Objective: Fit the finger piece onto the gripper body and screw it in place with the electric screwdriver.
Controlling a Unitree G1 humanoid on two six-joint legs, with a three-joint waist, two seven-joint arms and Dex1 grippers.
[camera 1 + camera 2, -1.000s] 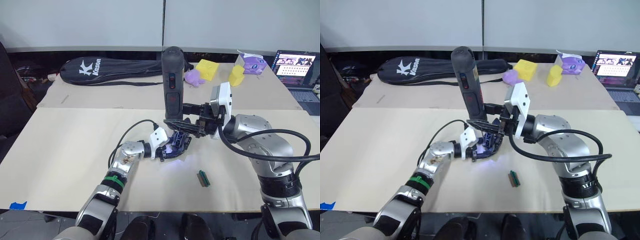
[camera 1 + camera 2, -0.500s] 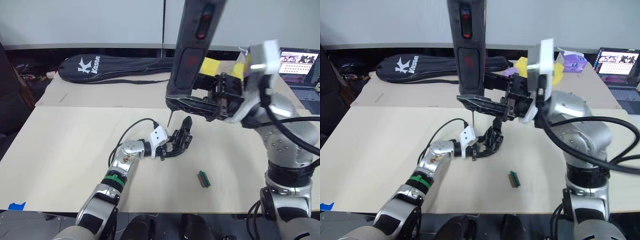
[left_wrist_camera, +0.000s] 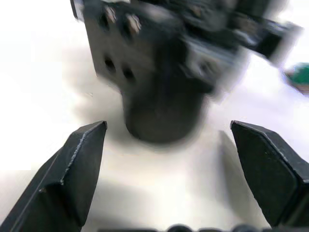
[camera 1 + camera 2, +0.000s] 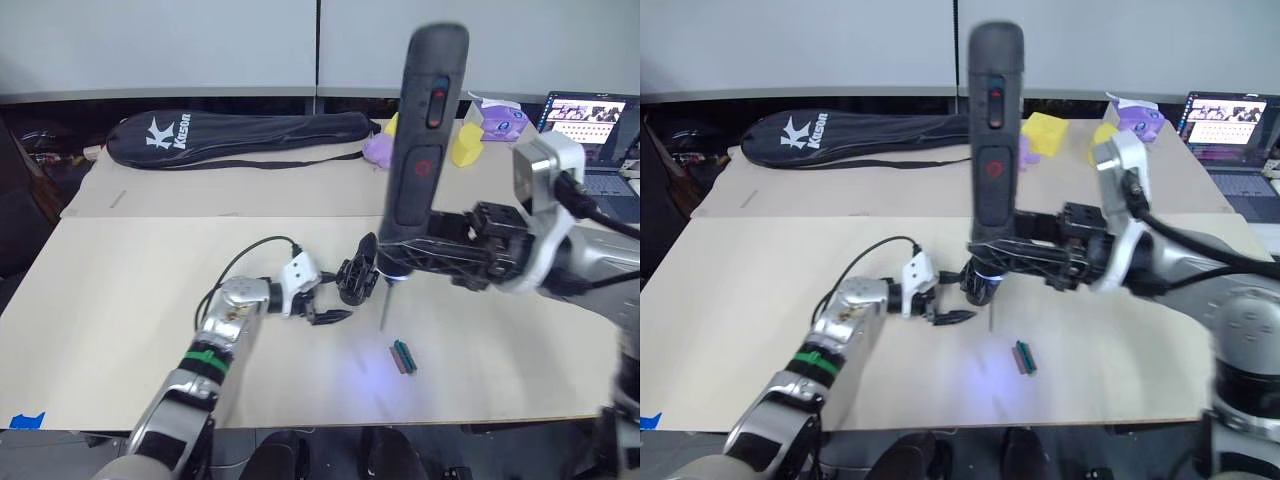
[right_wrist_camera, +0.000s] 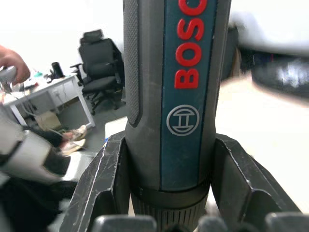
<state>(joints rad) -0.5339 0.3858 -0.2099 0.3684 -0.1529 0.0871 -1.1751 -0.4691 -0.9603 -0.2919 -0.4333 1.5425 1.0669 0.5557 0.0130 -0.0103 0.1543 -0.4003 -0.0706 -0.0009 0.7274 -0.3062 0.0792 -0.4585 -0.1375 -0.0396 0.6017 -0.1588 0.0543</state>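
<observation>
The electric screwdriver (image 4: 420,150), black with red markings, stands upright above the table's middle, bit down, tip lit. The black gripper body (image 4: 357,280) sits just beside it.

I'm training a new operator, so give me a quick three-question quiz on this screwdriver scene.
1. True or false: the right gripper grips the electric screwdriver upright.
2. The left gripper is: A) shut on the gripper body B) open, with the gripper body ahead of it C) shut on the green block.
3. What small object lies on the table near the bit?

Key: 1 true; 2 B; 3 the green block.
</observation>
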